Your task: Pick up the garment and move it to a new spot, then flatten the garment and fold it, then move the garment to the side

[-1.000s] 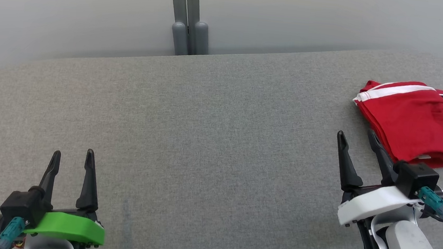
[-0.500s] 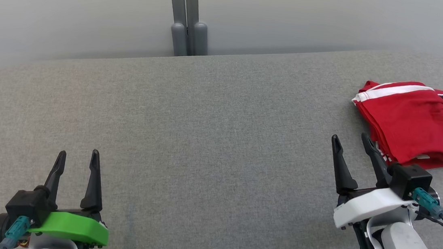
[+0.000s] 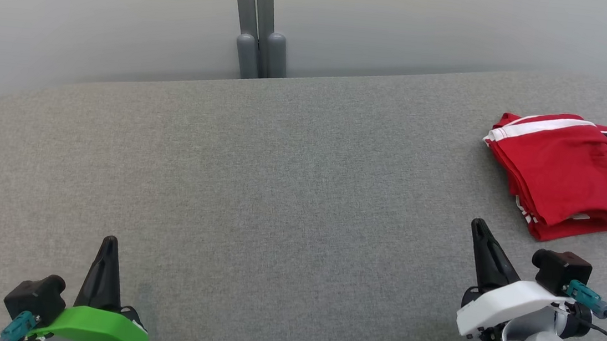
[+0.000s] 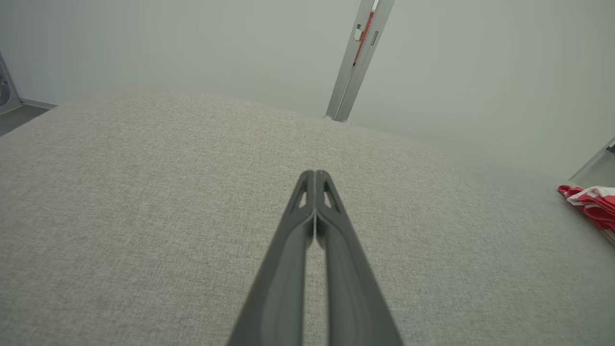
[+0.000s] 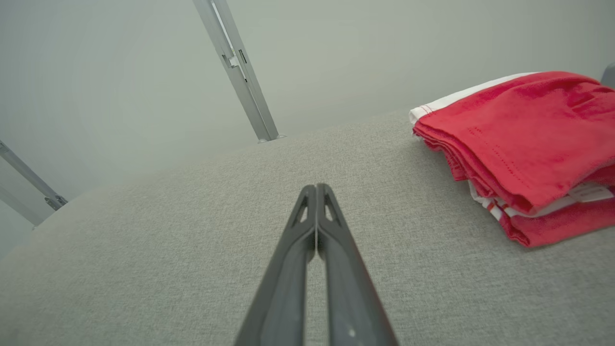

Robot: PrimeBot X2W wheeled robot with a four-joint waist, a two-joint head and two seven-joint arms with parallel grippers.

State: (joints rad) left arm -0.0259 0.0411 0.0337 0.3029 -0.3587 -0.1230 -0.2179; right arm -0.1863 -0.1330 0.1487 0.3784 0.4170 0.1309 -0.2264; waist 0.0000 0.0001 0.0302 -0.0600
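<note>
Beside the folded garment point(image 3: 570, 174), right tool point(image 3: 479, 227) rests closed

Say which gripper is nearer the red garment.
Right. The right gripper sits just short of the red garment, not touching; the left gripper is far off to its left.

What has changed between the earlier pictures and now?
Both the left gripper and the right gripper shut on nothing and drew back toward the robot, the right one away from the red garment. The garment stayed folded on the grey surface.
</note>
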